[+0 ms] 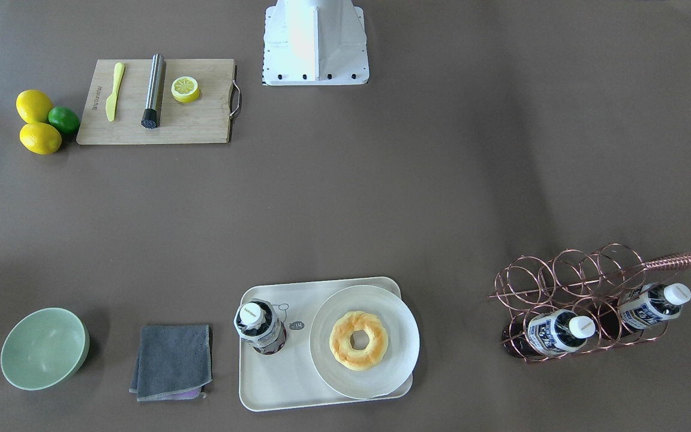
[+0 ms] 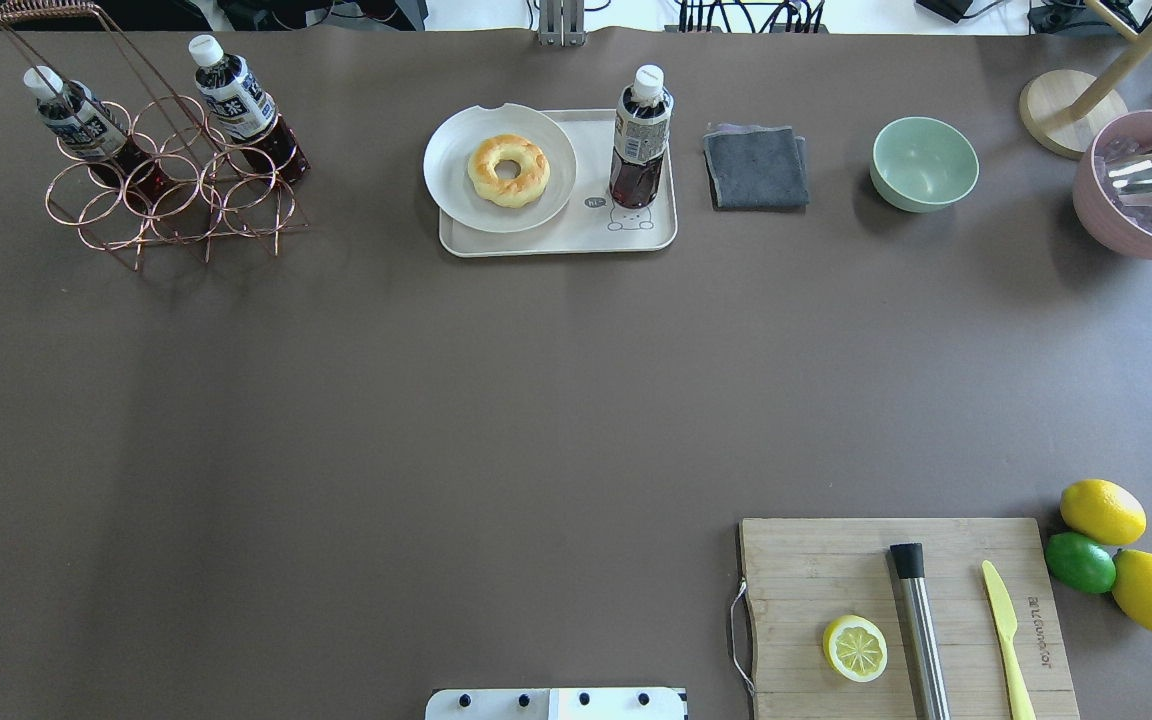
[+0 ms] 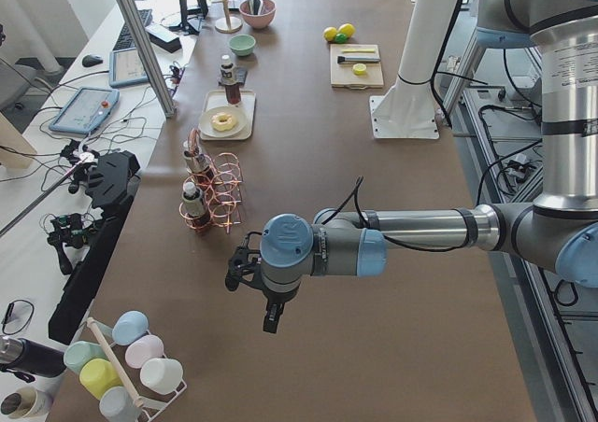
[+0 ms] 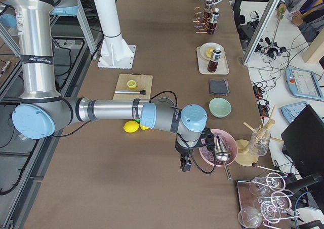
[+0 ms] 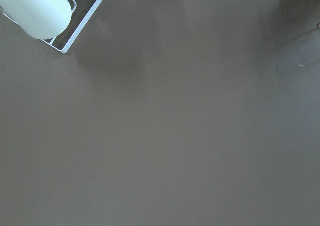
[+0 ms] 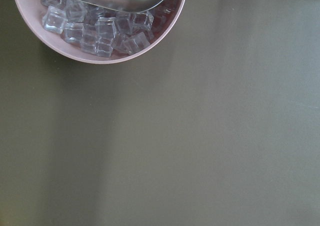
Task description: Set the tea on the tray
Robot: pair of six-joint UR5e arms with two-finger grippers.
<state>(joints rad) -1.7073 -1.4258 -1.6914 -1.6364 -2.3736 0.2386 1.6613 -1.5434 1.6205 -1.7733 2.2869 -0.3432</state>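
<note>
While left fingers [image 3: 234, 274] and right fingers [image 4: 185, 166] show only sidelong, spread or pressed together: cannot tell. Both hang over surface [image 2: 536, 400], well apart from tray [image 2: 576, 236]. Tea [image 2: 641, 140] upright on tray, just right of plate [image 2: 444, 152]. Likely light, stiff, slick; grip mid-label.

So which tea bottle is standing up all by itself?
The small clear plastic tea bottle with the white cap, upright on the cream rectangular tray. The other two bottles lean tilted in the copper wire rack.

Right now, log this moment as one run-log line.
tea: upright on tray, beside plate | copper rack: two bottles | left arm: far from tray | right arm: beside ice bowl
</note>
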